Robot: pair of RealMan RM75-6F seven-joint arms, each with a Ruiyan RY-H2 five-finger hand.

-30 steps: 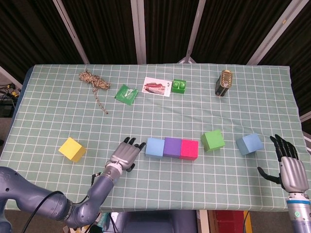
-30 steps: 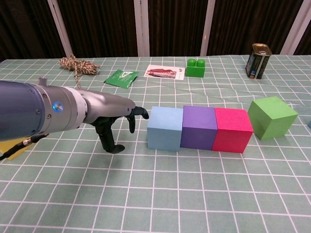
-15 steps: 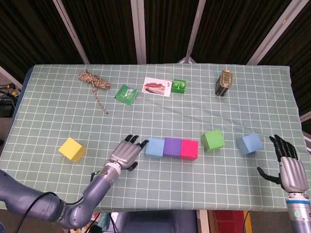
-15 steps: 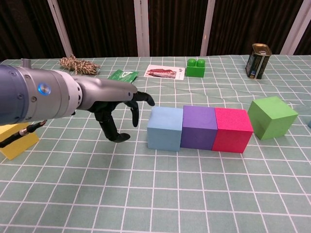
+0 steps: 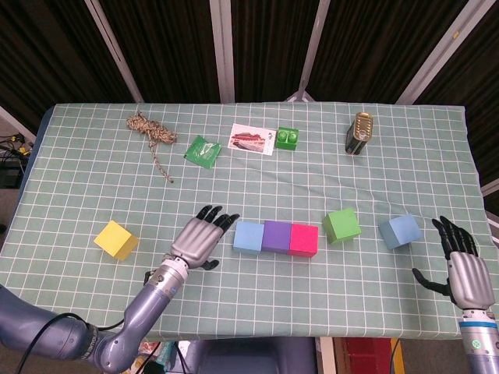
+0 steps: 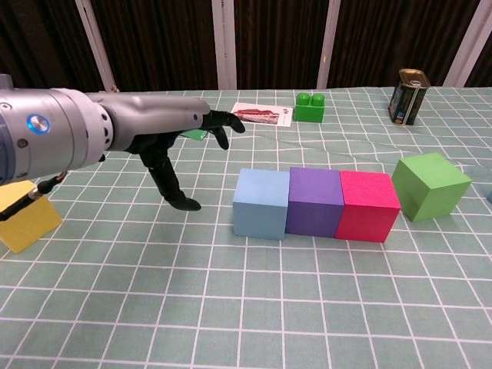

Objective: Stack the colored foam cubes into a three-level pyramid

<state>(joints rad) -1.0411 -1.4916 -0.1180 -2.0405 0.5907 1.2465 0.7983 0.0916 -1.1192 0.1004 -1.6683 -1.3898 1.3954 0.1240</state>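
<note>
Hovering just left of the block row, your left hand has its fingers spread and holds nothing, raised above the checked table. Three cubes sit touching in a line near the front: the light blue cube, the purple cube and the pink cube. To their right, the green cube stands apart and turned at an angle, and the second blue cube lies farther right still. The yellow cube sits alone, well off to the left of your left hand. Your right hand waits at the table's right front edge, fingers spread and empty, near the second blue cube. Nothing stands on top of any cube; all six rest on the cloth.

Along the far side you have a coil of rope, a green packet, a printed card, a green toy brick and a tin can. They all lie well clear of the cubes, and nothing blocks the way between your left hand and the row.
</note>
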